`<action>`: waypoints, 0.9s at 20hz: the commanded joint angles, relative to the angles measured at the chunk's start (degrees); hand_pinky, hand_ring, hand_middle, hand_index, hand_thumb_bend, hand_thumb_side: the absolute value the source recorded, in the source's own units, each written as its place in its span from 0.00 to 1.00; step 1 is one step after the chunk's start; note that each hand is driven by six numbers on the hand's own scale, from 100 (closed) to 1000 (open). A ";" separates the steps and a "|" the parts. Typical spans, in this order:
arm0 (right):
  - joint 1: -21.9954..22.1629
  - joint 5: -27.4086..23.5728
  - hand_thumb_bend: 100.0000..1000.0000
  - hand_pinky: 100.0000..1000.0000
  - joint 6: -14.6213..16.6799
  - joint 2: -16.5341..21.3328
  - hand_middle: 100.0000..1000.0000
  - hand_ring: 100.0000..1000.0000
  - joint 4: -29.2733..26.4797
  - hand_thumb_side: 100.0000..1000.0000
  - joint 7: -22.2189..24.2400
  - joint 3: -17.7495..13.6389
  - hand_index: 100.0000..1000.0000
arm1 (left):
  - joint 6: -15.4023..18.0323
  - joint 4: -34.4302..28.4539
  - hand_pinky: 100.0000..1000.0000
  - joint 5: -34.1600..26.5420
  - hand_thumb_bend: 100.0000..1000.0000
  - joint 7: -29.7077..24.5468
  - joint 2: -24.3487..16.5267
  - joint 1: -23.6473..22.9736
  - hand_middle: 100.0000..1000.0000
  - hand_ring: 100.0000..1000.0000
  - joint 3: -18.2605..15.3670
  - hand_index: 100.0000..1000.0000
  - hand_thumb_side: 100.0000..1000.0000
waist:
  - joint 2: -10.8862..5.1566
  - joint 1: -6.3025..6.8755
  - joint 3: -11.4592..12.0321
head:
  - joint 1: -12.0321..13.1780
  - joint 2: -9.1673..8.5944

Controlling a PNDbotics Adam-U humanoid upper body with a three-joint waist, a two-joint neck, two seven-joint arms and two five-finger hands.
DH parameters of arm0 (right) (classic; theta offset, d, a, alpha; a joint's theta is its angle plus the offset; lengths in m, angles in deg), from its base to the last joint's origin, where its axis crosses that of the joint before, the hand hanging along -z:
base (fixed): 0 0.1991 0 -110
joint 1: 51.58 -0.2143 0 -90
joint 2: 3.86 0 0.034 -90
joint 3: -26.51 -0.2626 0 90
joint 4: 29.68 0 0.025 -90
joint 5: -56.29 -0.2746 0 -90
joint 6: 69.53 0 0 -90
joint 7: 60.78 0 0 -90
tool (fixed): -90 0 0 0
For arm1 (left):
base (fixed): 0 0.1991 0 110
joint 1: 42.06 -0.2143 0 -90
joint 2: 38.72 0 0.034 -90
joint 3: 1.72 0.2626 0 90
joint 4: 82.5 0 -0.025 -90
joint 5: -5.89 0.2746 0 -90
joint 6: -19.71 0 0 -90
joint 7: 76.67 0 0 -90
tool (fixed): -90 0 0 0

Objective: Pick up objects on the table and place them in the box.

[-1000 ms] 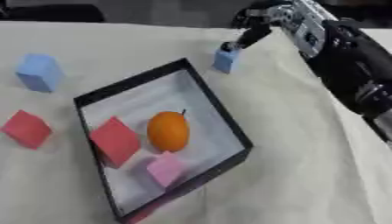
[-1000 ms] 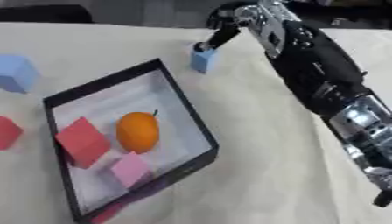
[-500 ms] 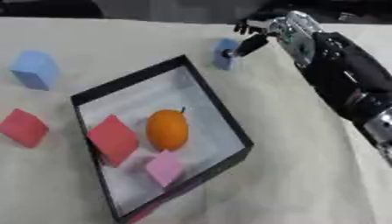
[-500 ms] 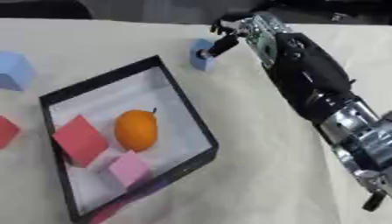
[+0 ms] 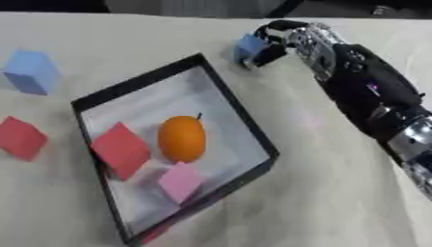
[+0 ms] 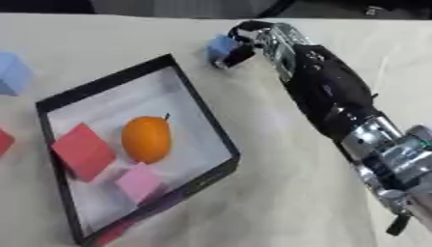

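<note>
A black-rimmed box (image 5: pixel 228 91) with a white floor lies on the table and holds an orange fruit (image 5: pixel 182 138), a red block (image 5: pixel 120 149) and a pink block (image 5: pixel 180 181). Just past the box's far right corner, my right hand (image 5: pixel 283 39) has its fingers curled round a small blue block (image 5: pixel 248 47). A larger blue block (image 5: pixel 31 71) and another red block (image 5: pixel 19 138) rest on the cloth left of the box. My left hand does not show.
My right forearm (image 6: pixel 337 101) stretches from the lower right up across the table's right side. A beige cloth (image 5: pixel 320 193) covers the table. The table's dark far edge runs along the top.
My right hand has closed its fingers round the small blue block. The whole picture has shifted a little, so the camera has moved.
</note>
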 commanded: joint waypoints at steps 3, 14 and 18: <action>-0.66 -0.79 0.37 0.83 -1.64 0.74 0.75 0.85 0.61 0.55 -0.94 -0.40 0.88 | -0.12 -1.11 0.92 0.21 0.44 -0.11 -0.66 0.54 0.83 0.82 -0.20 0.88 0.78 | 0.14 0.15 0.11 | -0.11 -0.64; -1.33 -5.42 0.12 0.78 -5.82 0.83 0.54 0.73 -0.82 0.26 -5.93 -0.47 0.71 | -0.19 -0.99 0.92 0.19 0.44 -0.08 -0.69 0.32 0.83 0.82 -0.22 0.88 0.78 | -0.36 0.07 -0.04 | 0.26 -0.20; -1.86 -7.42 0.00 0.76 -6.57 1.20 0.49 0.67 -2.22 0.06 -6.89 0.05 0.67 | -0.17 -0.94 0.92 0.15 0.43 -0.10 -0.80 0.24 0.83 0.82 -0.21 0.88 0.78 | -0.92 0.14 -0.27 | 0.31 0.03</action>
